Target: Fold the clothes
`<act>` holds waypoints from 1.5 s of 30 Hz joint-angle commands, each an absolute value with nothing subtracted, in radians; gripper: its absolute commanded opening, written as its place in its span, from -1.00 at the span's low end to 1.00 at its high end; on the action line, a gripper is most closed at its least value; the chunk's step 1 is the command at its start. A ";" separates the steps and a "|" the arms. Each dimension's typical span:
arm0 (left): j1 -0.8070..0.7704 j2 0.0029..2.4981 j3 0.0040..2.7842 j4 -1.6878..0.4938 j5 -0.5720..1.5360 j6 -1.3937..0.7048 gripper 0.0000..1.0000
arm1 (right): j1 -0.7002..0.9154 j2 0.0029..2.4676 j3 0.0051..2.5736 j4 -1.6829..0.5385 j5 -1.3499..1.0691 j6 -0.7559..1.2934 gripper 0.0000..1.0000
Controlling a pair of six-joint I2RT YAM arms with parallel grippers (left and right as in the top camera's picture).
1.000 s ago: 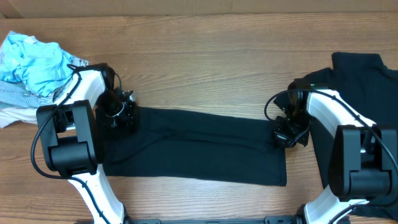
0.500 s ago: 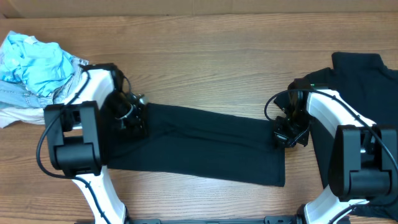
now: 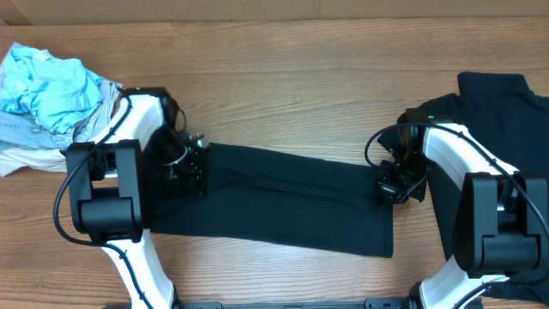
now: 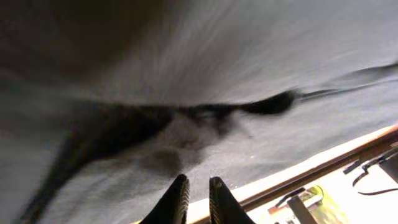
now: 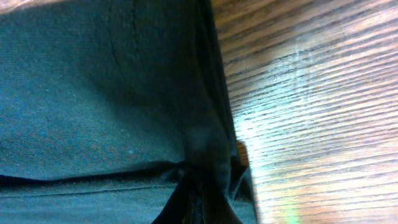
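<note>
Overhead, the wooden table (image 3: 283, 77) fills the frame, its grain running left to right. Across its middle lies a black T-shirt (image 3: 283, 202), folded into a long flat band that stretches between the two arms and slants slightly downward to the right. A second black T-shirt (image 3: 506, 112) lies at the table's right edge, partly under the right arm. A pile of light blue cloth (image 3: 47, 86) sits crumpled in the far left corner, well apart from the band. The right gripper (image 3: 396, 184) is at the band's right end; its wrist view shows the jaws closed, with dark fabric bunched and pinched at the corner (image 5: 196, 199). The left gripper (image 3: 190, 163) is over the band's left end; its blurred wrist view shows the fingertips a slit apart (image 4: 197, 186), and whether cloth is caught there I cannot tell
</note>
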State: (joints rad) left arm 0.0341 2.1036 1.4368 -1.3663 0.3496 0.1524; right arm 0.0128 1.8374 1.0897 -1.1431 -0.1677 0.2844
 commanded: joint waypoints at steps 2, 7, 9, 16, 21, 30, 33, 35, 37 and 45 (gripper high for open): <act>0.036 2.098 1.594 -1.391 0.365 0.247 -0.58 | 0.006 1.821 1.084 -1.141 -0.157 0.285 -0.91; 0.032 2.098 1.640 -1.301 0.238 0.248 0.02 | 0.006 1.821 1.084 -1.137 -0.158 0.285 -0.91; 0.032 2.101 1.624 -1.274 0.236 0.248 0.22 | 0.006 1.821 1.084 -1.138 -0.157 0.285 -0.91; 0.032 2.101 1.521 -1.226 0.252 0.271 0.36 | 0.006 1.821 1.084 -1.137 -0.157 0.285 -0.90; 0.032 2.101 1.508 -1.229 0.305 0.293 0.25 | 0.006 1.821 1.084 -1.131 -0.158 0.285 -0.90; 0.032 2.101 1.506 -1.230 0.334 0.318 -0.33 | 0.006 1.821 1.084 -1.132 -0.158 0.285 -0.90; 0.032 2.101 1.501 -1.234 0.339 0.318 -0.25 | 0.006 1.821 1.084 -1.131 -0.157 0.285 -0.90; 0.032 2.101 1.488 -1.237 0.339 0.318 -0.18 | 0.006 1.821 1.084 -1.131 -0.157 0.285 -0.90; 0.032 2.101 1.461 -1.236 0.339 0.318 -0.10 | 0.006 1.821 1.084 -1.132 -0.157 0.285 -0.90; 0.033 2.099 1.436 -1.242 0.341 0.298 -0.91 | 0.006 1.821 1.084 -1.130 -0.157 0.285 -0.90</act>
State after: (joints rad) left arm 0.0391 2.1040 1.4300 -1.2327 0.3225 0.3031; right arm 0.0128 1.8374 1.0897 -1.1362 -0.1677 0.2840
